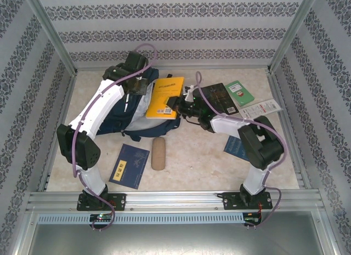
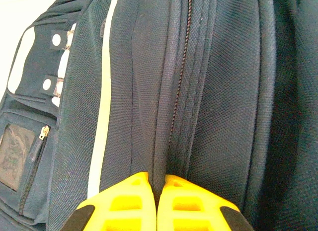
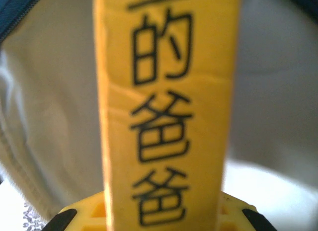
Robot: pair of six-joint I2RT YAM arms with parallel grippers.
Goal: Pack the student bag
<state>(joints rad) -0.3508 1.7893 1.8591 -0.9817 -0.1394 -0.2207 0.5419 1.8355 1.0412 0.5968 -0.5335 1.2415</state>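
Observation:
The student bag (image 1: 122, 113), navy blue with a white stripe (image 2: 102, 116), lies at the back left with its mouth open toward the middle. My left gripper (image 1: 137, 86) is at the bag's top edge. In the left wrist view it (image 2: 158, 184) is shut on a fold of the bag (image 2: 223, 92) beside the zipper. A yellow book (image 1: 166, 97) lies partly over the open mouth. My right gripper (image 1: 178, 105) is shut on its right edge. The right wrist view has the book's spine (image 3: 166, 107) standing between the jaws (image 3: 159, 213), with the bag's pale lining (image 3: 44, 116) behind it.
A blue book (image 1: 129, 165) and a tan pencil case (image 1: 158, 153) lie near the front. At the back right are a dark book (image 1: 219, 97), a green book (image 1: 239, 92) and a white leaflet (image 1: 260, 108). Another blue book (image 1: 236, 148) sits under the right arm.

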